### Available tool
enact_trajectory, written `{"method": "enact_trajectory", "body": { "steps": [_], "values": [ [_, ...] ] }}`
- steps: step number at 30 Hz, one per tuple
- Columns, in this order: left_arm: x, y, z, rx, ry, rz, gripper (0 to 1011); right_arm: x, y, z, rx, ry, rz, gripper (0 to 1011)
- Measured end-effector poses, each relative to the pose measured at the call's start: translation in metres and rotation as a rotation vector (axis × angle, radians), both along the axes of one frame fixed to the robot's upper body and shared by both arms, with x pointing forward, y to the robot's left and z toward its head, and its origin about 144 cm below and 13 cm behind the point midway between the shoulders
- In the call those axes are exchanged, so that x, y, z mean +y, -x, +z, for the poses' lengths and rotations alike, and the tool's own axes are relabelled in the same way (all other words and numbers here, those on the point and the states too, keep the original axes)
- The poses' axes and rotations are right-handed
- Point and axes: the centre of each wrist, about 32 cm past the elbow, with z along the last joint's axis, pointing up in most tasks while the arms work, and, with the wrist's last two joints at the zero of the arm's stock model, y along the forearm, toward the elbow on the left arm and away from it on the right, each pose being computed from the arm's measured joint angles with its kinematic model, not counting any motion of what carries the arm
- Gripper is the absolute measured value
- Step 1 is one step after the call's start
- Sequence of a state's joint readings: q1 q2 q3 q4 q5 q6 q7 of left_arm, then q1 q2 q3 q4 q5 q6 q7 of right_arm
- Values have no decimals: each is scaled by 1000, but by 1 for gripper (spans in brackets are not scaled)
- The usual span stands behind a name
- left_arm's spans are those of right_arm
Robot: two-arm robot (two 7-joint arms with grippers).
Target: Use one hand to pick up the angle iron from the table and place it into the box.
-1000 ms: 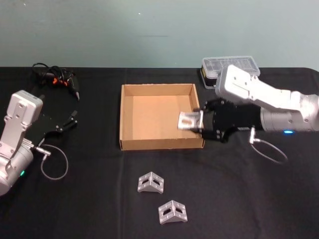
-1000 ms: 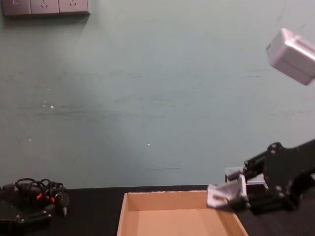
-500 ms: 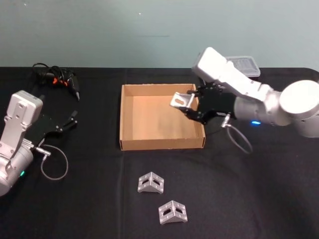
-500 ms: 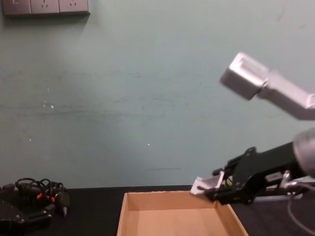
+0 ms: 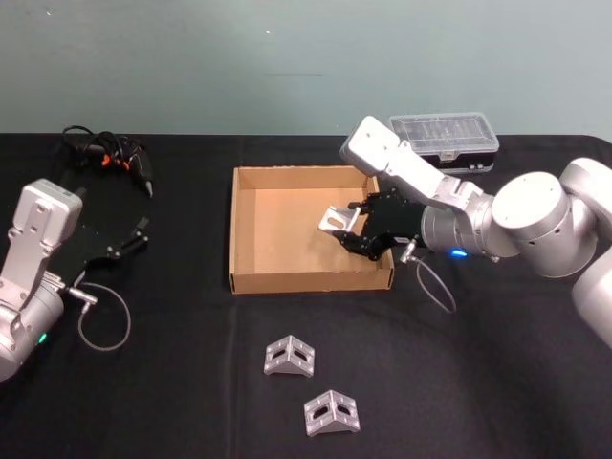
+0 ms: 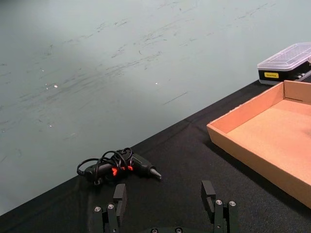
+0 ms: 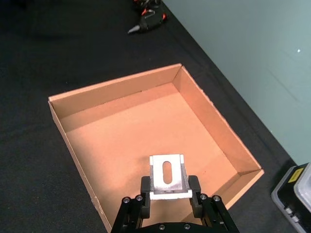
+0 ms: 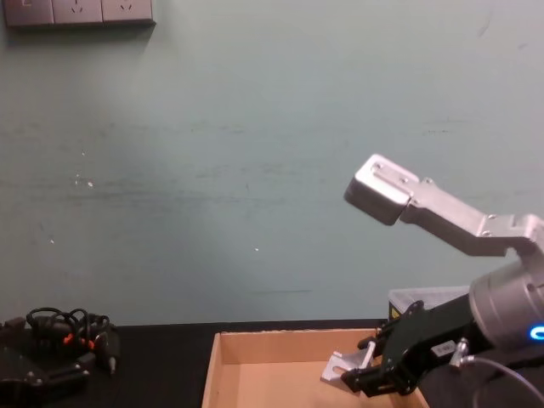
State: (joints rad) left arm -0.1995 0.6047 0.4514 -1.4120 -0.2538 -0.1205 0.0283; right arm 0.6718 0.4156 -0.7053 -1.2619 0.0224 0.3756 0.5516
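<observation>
Gripping the angle iron [image 7: 166, 175], the right pincer [image 5: 352, 229] is clamped on it, now lower and further inside the box [image 5: 251, 277] than before; the iron seemingly hangs just above the floor. Left pincer [image 6: 164, 194] is parked, fingers apart, at left of the table [image 5: 172, 382].

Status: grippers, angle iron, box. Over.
Right gripper shut on angle iron, over box's right side. Left gripper open, parked left. Two other angle irons on table, out of the way.

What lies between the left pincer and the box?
Bare table, in the head view, between the left pincer and the box; the right pincer holds an angle iron over it.
</observation>
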Motion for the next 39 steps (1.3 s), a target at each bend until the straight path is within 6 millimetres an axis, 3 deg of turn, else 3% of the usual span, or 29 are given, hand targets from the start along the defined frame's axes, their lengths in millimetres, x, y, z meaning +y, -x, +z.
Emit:
{"method": "enact_trajectory", "body": {
  "steps": [18, 30, 34, 39],
  "values": [
    [0, 0, 0, 0, 0, 0, 1011, 10, -4, -10, 26, 47, -7, 474],
    [0, 0, 0, 0, 0, 0, 1011, 7, -3, -10, 20, 40, -12, 788],
    [0, 0, 0, 0, 0, 0, 1011, 3, -1, -6, -2, 13, -17, 934],
    [0, 0, 0, 0, 0, 0, 1011, -9, 5, 6, -40, -43, -17, 1004]
  ]
}}
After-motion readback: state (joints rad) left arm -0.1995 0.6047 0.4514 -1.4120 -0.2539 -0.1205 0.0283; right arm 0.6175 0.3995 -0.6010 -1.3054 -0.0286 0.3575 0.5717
